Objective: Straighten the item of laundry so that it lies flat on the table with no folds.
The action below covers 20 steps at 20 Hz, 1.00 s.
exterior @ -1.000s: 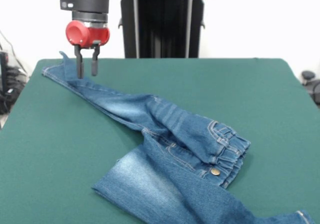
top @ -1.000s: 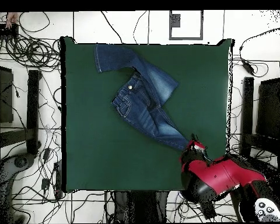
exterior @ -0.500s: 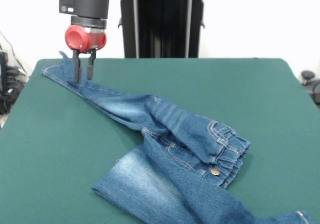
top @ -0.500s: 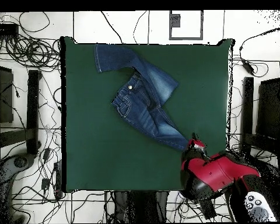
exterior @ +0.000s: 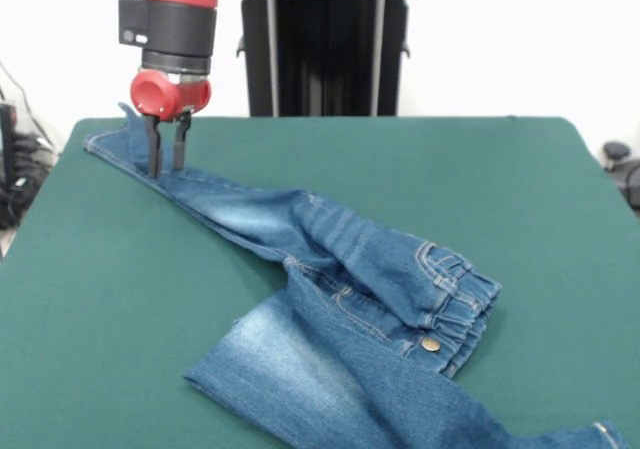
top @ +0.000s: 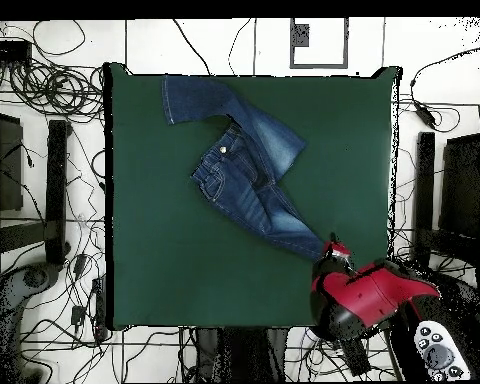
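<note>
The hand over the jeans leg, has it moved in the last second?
Yes. In the front view the hand has come lower onto the jeans leg, closer to the green table, and its fingers are still wide apart.

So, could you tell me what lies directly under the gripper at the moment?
The gripper stands over the far leg end of the jeans, fingers apart astride the denim. The green table beneath that cloth is covered.

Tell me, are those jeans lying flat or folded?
Folded. The jeans are doubled at one knee, with the other leg stretched out on the table.
</note>
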{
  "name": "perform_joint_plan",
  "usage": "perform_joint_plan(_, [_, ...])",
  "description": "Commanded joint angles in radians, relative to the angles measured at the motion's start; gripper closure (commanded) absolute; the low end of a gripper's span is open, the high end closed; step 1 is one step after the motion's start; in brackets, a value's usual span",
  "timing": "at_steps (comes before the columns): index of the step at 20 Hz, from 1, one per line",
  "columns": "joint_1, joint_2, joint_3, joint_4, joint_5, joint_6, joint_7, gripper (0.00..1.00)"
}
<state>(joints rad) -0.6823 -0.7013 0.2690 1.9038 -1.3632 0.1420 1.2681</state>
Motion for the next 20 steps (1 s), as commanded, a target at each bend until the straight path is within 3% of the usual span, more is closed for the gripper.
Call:
perform_joint_plan(1, [-0.036, 0.042, 0.073, 0.000, 0.057, 0.083, -0.041, 0.00])
perform_joint_plan(13, [-0.185, 0.009, 0.197, 0.068, 0.239, 0.255, -0.258, 0.00])
perform_joint_plan(20, [-0.240, 0.001, 0.272, 0.101, 0.295, 0.316, -0.290, 0.00])
